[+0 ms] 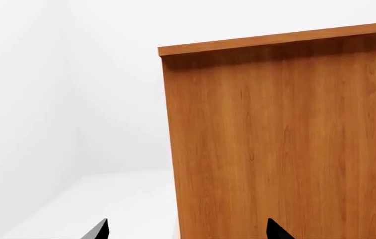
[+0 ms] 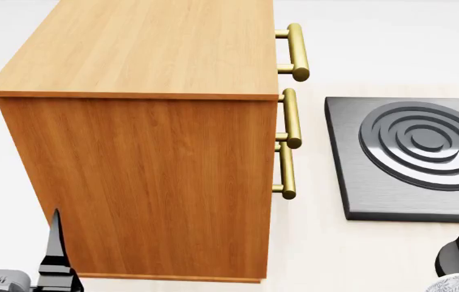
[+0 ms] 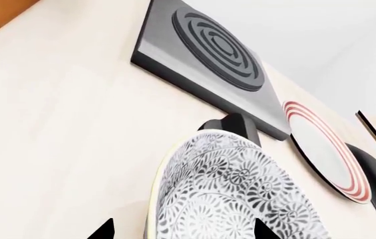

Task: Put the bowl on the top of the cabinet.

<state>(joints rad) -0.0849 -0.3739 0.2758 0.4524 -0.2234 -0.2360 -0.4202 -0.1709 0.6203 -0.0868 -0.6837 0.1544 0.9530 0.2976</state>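
The deep round white bowl with a fine grey leaf pattern (image 3: 231,194) stands on the pale tabletop (image 3: 62,124), its rim between the open fingers of the right gripper (image 3: 182,230); nothing shows inside it. The tall orange-brown wood-grain cabinet (image 2: 148,152) has a bare flat top. The left gripper (image 1: 186,230) faces the cabinet's side, fingers spread and holding nothing.

your pale tabletop (image 2: 351,243) carries the cabinet (image 2: 148,176) at nine o'clock — grey ringed burner slab (image 2: 411,158) at three, plate (image 3: 324,149) beyond.
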